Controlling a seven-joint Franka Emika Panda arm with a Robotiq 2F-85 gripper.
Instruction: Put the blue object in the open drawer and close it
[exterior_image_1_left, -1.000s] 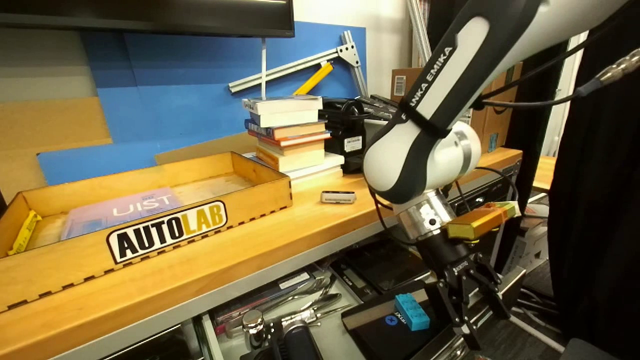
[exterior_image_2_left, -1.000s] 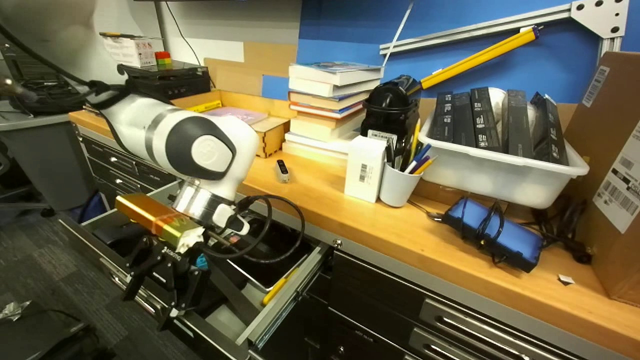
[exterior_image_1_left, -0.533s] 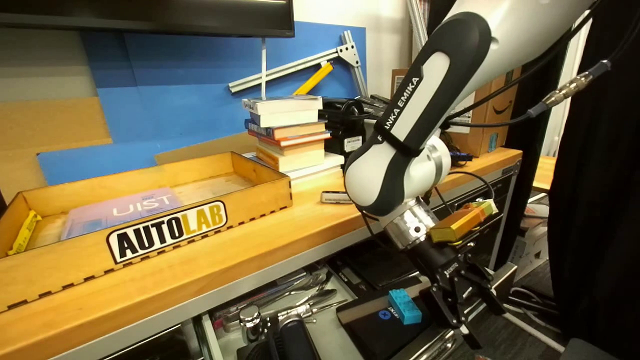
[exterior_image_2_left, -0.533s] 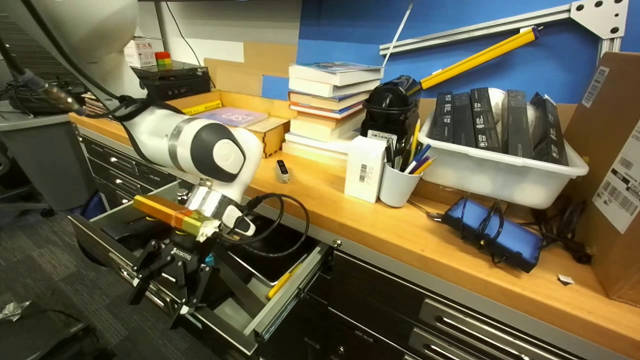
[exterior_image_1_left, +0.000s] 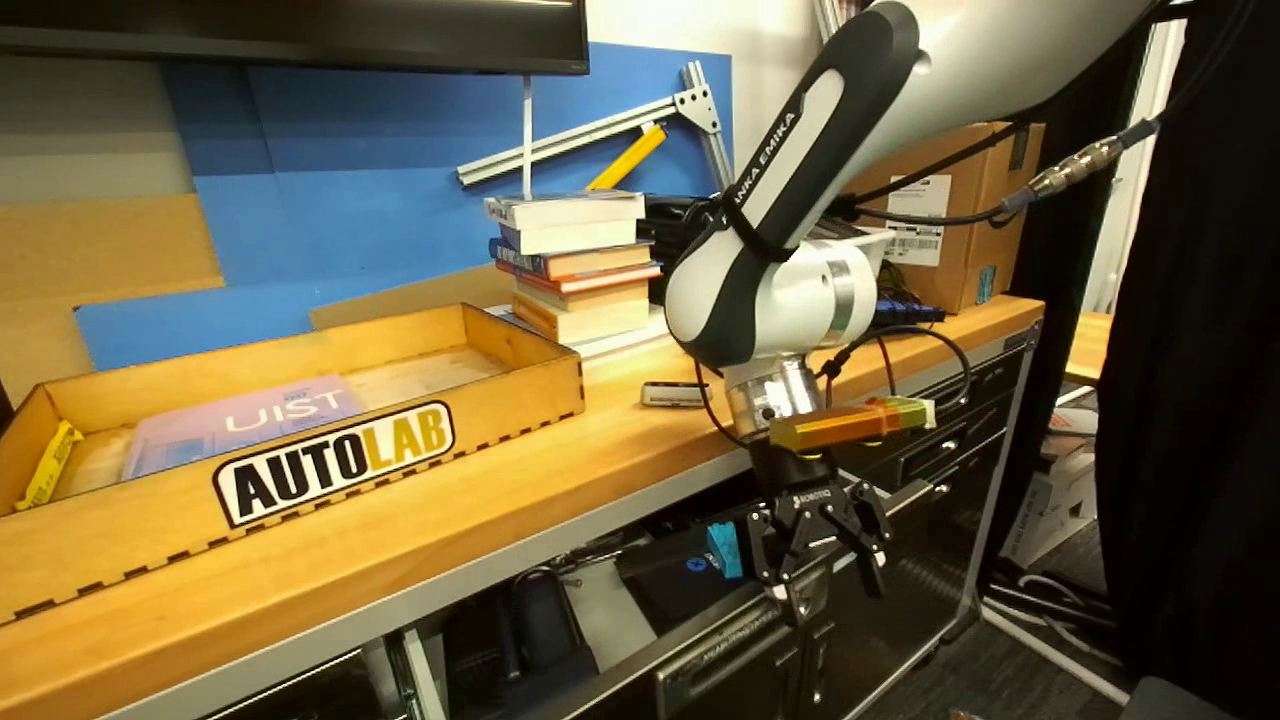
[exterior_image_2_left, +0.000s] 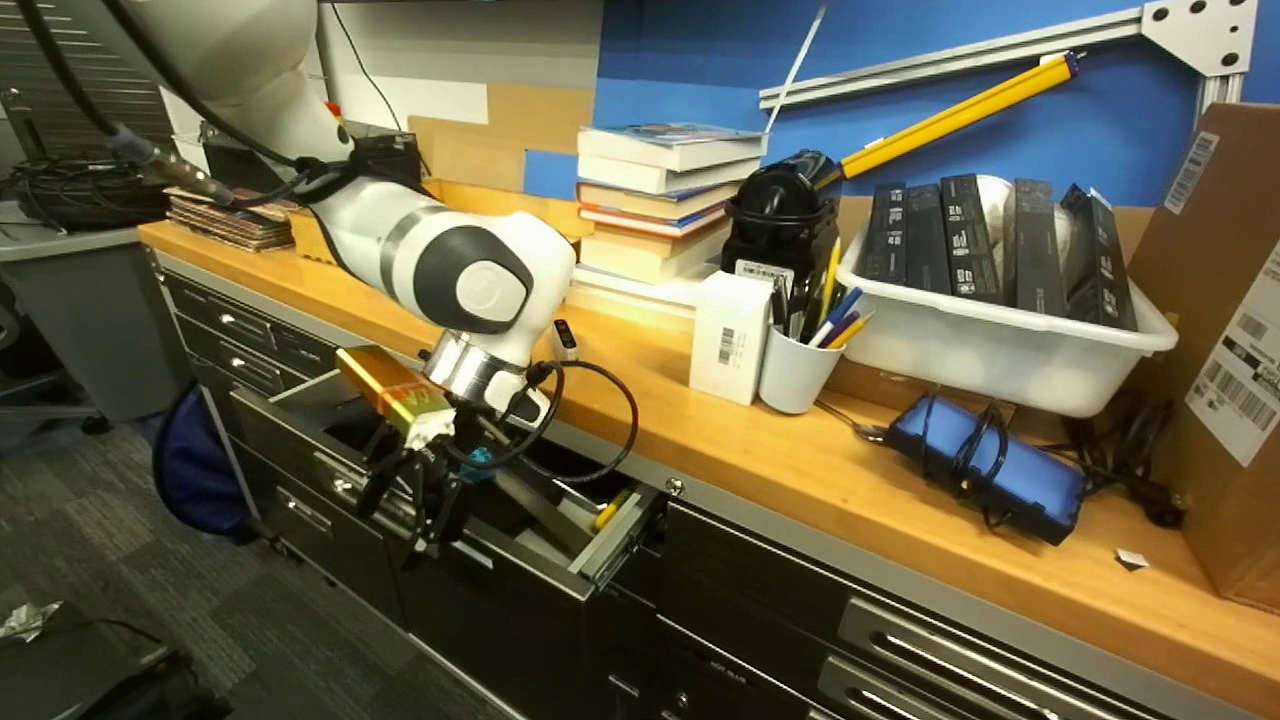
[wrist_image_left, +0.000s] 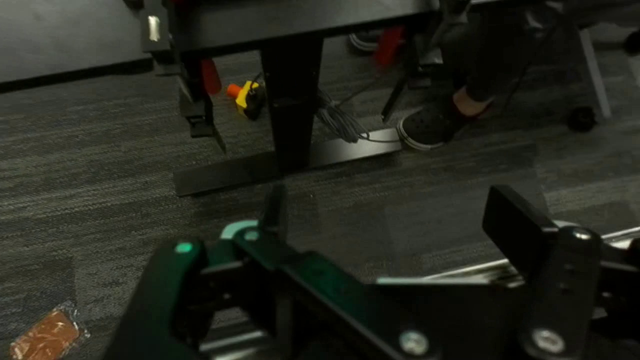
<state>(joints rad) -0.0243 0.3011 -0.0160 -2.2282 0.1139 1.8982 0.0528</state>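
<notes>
The blue block (exterior_image_1_left: 724, 550) lies in the open drawer (exterior_image_1_left: 720, 648) on top of a black box (exterior_image_1_left: 655, 580). It also shows in an exterior view (exterior_image_2_left: 476, 465), partly behind the gripper and cable. The drawer (exterior_image_2_left: 540, 580) is part-way out, its front standing beyond the cabinet face. My gripper (exterior_image_1_left: 828, 588) is at the drawer's front, with its fingers pointing down around the front edge; whether they touch it I cannot tell. In the wrist view my gripper (wrist_image_left: 387, 215) has its fingers wide apart with nothing between them. The block is out of the wrist view.
The wooden worktop (exterior_image_1_left: 420, 530) overhangs the drawer and carries a wooden tray (exterior_image_1_left: 520, 400) and a book stack (exterior_image_1_left: 580, 270). A dark object (exterior_image_1_left: 550, 620) lies in the drawer. A person's shoe (wrist_image_left: 425, 127) and an orange packet (wrist_image_left: 45, 335) are on the floor.
The drawer has slid inward towards the cabinet, carrying the blue block and other contents with it. The arm and open gripper have moved the same way with the drawer front.
</notes>
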